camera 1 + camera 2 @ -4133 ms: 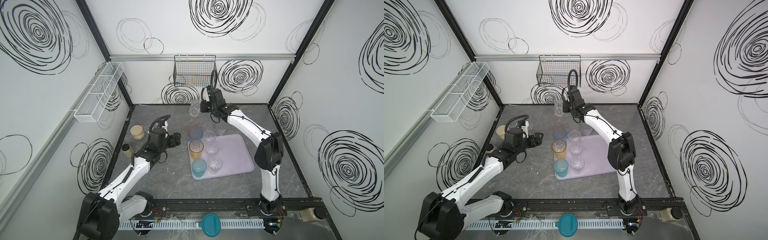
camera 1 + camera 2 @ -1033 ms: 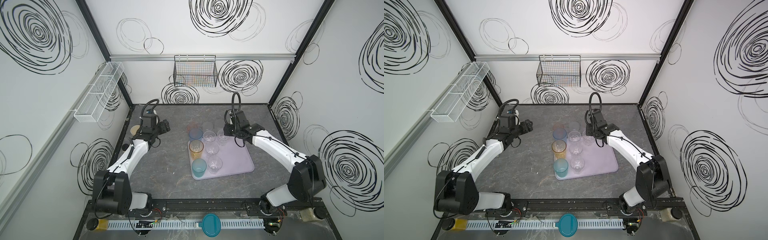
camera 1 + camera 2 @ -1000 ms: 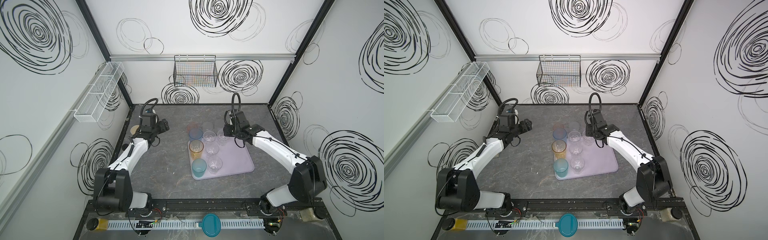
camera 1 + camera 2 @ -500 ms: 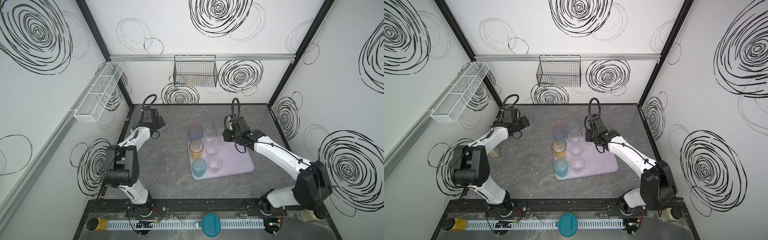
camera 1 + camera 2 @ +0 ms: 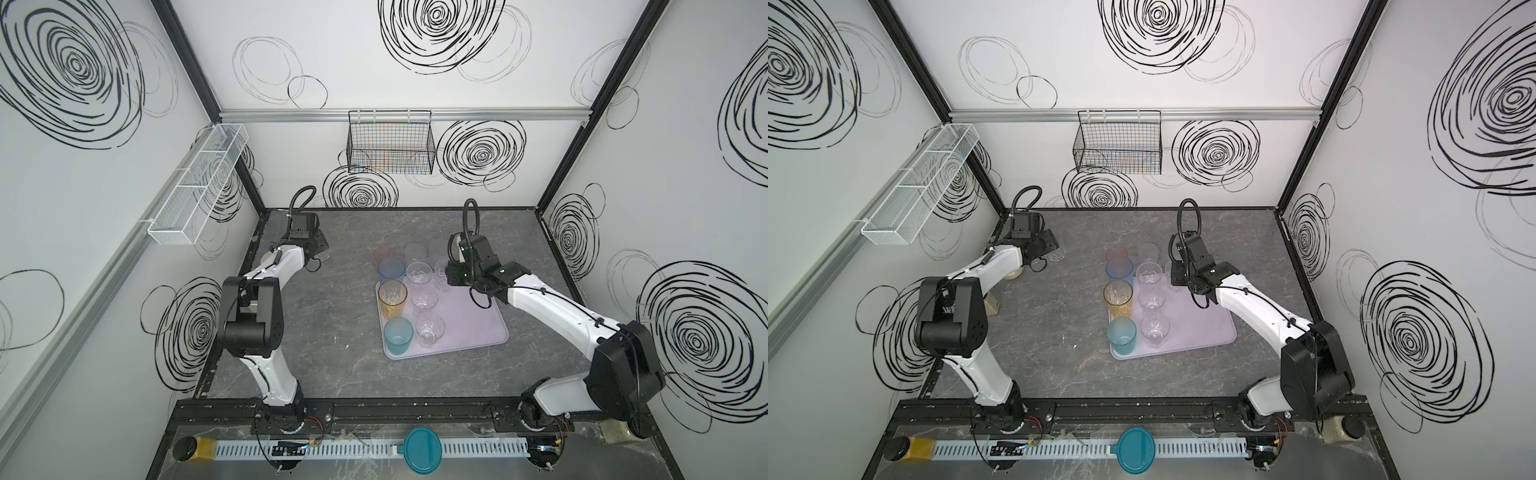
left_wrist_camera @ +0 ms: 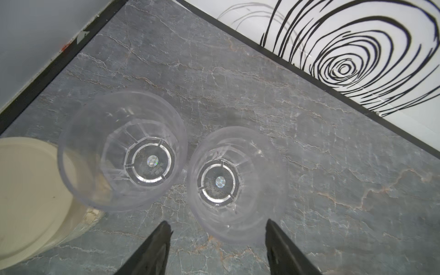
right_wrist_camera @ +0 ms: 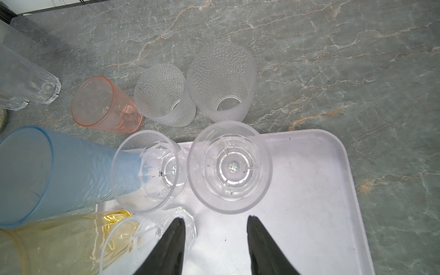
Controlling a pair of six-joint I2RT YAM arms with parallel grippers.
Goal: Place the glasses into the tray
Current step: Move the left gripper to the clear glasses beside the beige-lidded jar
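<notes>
Left wrist: left gripper [image 6: 217, 225] has reached a glass [image 6: 235, 183].

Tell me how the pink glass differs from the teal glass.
Colour: the pink glass is salmon, the teal glass blue-green. Place: the pink glass stands on the table behind the tray; the teal glass stands in the tray's near left corner. Height: the pink glass looks shorter than the teal glass. Both stand upright, mouths up.
</notes>
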